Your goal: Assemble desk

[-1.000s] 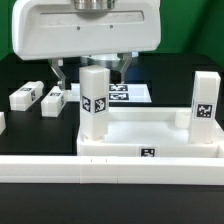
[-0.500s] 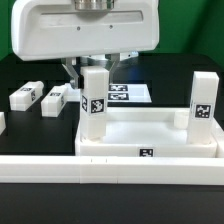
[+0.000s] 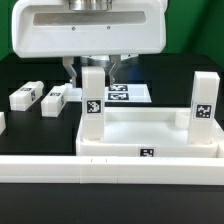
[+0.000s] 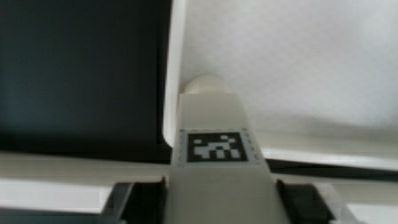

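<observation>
Partly hidden behind the upright leg (image 3: 93, 100), the jaws clasp it.

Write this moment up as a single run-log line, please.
gripper: shut on leg | leg: upright in desk top corner | second leg: upright at another corner

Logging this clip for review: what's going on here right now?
The arm's fingers are closed on either side of a white leg that stands upright in the desk top, at its corner on the exterior view's left. A second leg stands upright at the right corner. A third leg and a fourth leg lie loose on the black table, not yet fitted.
</observation>
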You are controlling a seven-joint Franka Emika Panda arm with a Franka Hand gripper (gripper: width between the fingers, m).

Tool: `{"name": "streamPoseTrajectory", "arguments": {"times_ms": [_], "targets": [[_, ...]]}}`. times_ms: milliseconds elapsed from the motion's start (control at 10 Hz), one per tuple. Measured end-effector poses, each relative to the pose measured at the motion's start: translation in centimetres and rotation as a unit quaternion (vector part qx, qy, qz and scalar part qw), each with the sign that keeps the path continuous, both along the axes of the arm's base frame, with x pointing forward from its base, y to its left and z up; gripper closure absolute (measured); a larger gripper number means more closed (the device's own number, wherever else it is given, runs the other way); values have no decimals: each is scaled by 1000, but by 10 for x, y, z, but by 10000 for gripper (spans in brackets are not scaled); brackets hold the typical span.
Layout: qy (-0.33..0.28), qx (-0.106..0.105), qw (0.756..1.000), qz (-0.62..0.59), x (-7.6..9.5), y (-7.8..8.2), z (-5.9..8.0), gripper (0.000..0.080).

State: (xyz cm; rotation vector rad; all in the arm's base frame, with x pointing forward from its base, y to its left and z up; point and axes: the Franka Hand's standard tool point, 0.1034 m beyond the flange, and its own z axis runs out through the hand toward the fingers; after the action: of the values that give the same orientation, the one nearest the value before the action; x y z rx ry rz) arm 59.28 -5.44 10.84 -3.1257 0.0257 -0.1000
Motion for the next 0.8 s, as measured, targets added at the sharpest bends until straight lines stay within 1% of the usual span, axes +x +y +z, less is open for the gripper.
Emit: {"name": "streamPoseTrajectory", "arguments": {"times_ms": [300,600,800], "targets": [[2,9,991,-131,0,2,-1,509],[5,20,963,-269,0,6,-1,509],[6,24,950,-312,0,8,-1,509]]}}
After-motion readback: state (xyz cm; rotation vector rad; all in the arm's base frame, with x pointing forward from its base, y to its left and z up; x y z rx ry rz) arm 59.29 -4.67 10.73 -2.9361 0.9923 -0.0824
